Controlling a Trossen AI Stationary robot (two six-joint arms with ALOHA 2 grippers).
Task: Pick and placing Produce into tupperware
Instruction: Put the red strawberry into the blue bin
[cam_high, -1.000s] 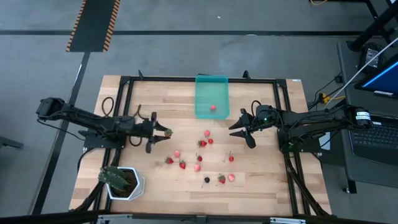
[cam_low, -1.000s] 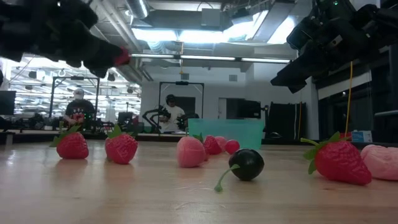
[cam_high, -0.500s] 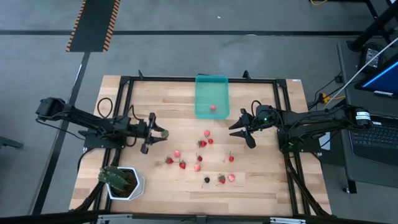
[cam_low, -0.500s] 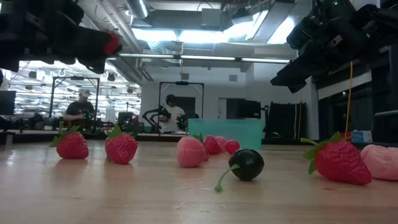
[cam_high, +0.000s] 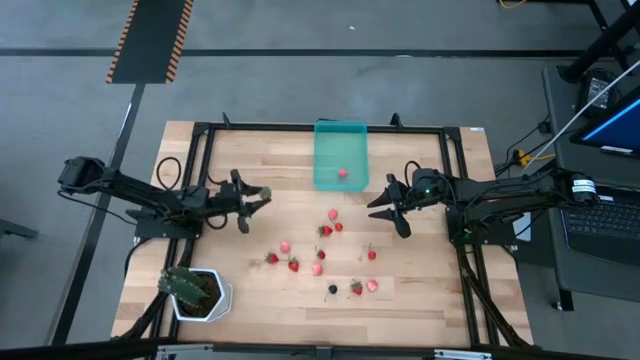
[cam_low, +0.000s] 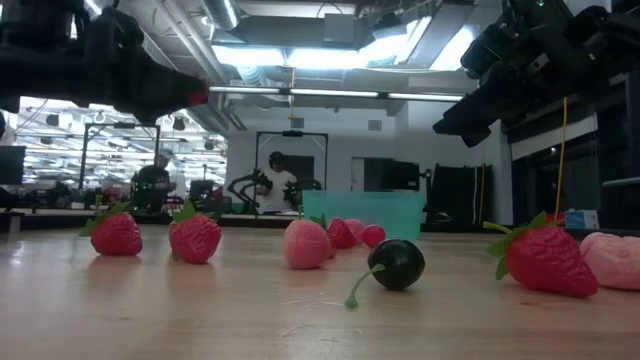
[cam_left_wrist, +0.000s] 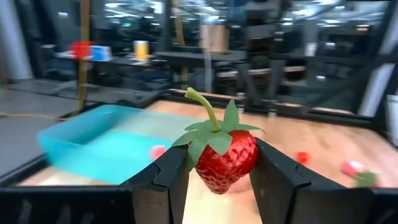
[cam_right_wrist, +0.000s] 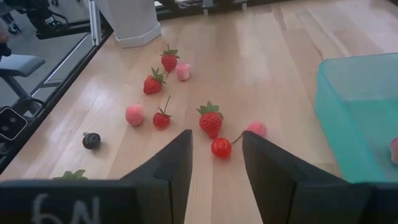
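The teal tupperware (cam_high: 341, 150) stands at the table's far middle with one pink fruit (cam_high: 343, 173) inside. Several red and pink strawberries (cam_high: 293, 265) and a dark berry (cam_high: 333, 289) lie scattered on the wood nearer the front. My left gripper (cam_high: 260, 194) hovers left of the tupperware, shut on a red strawberry (cam_left_wrist: 224, 160) with a green top. In the low view it shows high above the table (cam_low: 190, 97). My right gripper (cam_high: 386, 209) hangs open right of the scattered fruit, its fingers (cam_right_wrist: 171, 168) pointing at a red cherry-like fruit (cam_right_wrist: 221, 147) without touching it. My left gripper pinches the strawberry's red body (cam_left_wrist: 239, 163) between its two fingers, one on each side. The fingers (cam_left_wrist: 277, 177) reach roughly level from the table's left. The berry is lifted clear of the table, with its green leaves and stem (cam_left_wrist: 211, 130) standing up above the fingers.
A white pot with a green plant (cam_high: 198, 291) sits at the near left corner. A black frame (cam_high: 200, 135) runs around the tabletop. Bare wood lies between the left gripper and the tupperware (cam_left_wrist: 106, 140). People stand in the room behind (cam_low: 275, 180).
My left gripper, still holding the strawberry, has moved toward the far edge and turned about its wrist. The right arm and the fruits on the table have stayed put.
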